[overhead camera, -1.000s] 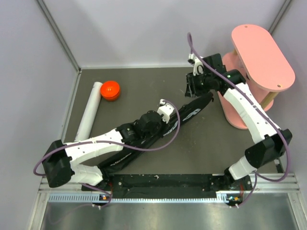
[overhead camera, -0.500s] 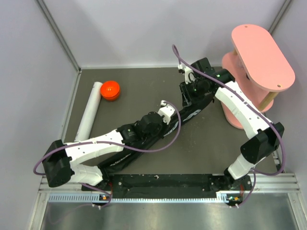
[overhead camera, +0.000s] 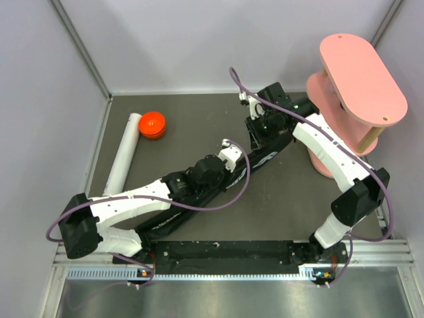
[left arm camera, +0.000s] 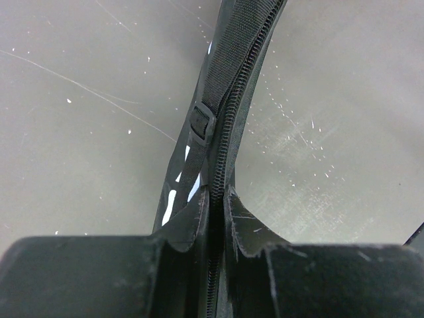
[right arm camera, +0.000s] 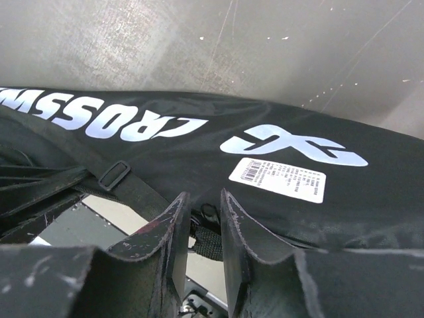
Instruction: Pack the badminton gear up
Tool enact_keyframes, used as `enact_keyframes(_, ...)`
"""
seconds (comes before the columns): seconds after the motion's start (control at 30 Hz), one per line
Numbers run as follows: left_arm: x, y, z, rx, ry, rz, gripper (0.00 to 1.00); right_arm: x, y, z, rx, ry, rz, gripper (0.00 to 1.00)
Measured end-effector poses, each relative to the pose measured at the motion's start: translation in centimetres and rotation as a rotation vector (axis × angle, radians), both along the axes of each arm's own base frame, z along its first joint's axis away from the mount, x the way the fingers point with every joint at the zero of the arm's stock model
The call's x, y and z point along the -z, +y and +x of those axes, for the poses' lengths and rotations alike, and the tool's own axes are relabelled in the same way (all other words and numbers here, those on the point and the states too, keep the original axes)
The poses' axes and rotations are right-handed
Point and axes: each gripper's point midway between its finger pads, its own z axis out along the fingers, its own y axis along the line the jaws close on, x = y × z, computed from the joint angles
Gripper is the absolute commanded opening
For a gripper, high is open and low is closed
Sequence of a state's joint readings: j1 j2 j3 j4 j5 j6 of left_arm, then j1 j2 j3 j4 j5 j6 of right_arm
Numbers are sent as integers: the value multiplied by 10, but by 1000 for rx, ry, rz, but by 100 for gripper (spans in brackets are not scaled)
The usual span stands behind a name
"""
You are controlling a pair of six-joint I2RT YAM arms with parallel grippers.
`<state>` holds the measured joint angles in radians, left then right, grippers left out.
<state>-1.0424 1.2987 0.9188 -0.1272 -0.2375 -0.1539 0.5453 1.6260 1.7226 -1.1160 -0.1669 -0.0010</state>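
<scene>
Grey, scuffed table (overhead camera: 199,119) walled by pale panels, seen from above and from both wrists; black "CROSSWAY" bag (overhead camera: 268,156) lying diagonally across the middle, its broad head toward the far right; left gripper (left arm camera: 215,205) clamped on the bag's edge about midway along it, fingers pressed together with the zip (left arm camera: 232,119) running out between them; right gripper (right arm camera: 204,199) low over the head end beside the printed logo, jaws narrow, a small black loop showing in the gap, though whether they pinch it cannot be told; white tube (overhead camera: 122,159) lying along the left edge, well apart from the bag, with an orange bowl just beside its far end; no rackets or shuttlecocks visible in any view, so they are judged already stowed, though this cannot be confirmed; closing of the bag appears to be the step in hand; stowing the tube appears to remain; pink shelf (overhead camera: 361,73) at far right plays no part.
</scene>
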Motion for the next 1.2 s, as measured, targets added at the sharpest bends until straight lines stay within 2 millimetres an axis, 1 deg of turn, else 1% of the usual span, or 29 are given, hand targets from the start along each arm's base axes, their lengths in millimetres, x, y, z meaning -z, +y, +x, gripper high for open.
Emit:
enact_keyframes(0.17,0,0,0,1,0,0,0,3,1,0,-8,0,-14,25)
enact_keyframes(0.37,0,0,0,3,-2,2,0,4,-5,4,15,-19,-49,25)
enact_keyframes(0.43,0,0,0,3,-2,3,0,5,-7,5,21,-23,-60,21)
enact_keyframes(0.47,0,0,0,3,-2,3,0,5,-8,6,24,-25,-64,17)
enact_keyframes(0.53,0,0,0,3,-3,3,0,6,-10,6,27,-26,-72,12)
enact_keyframes(0.63,0,0,0,3,-2,3,0,9,-10,4,25,-17,-73,0)
enact_keyframes(0.77,1,0,-1,2,-2,6,0,9,-5,1,23,4,-46,0)
enact_keyframes(0.9,4,2,-1,-3,2,21,0,9,3,-4,60,26,23,0)
enact_keyframes(1.0,7,2,0,-9,5,30,0,12,15,-11,115,53,119,0)
enact_keyframes(1.1,11,2,1,-13,7,40,0,16,34,-19,179,68,224,0)
enact_keyframes(1.2,11,2,2,-20,8,41,0,23,58,-30,233,65,307,0)
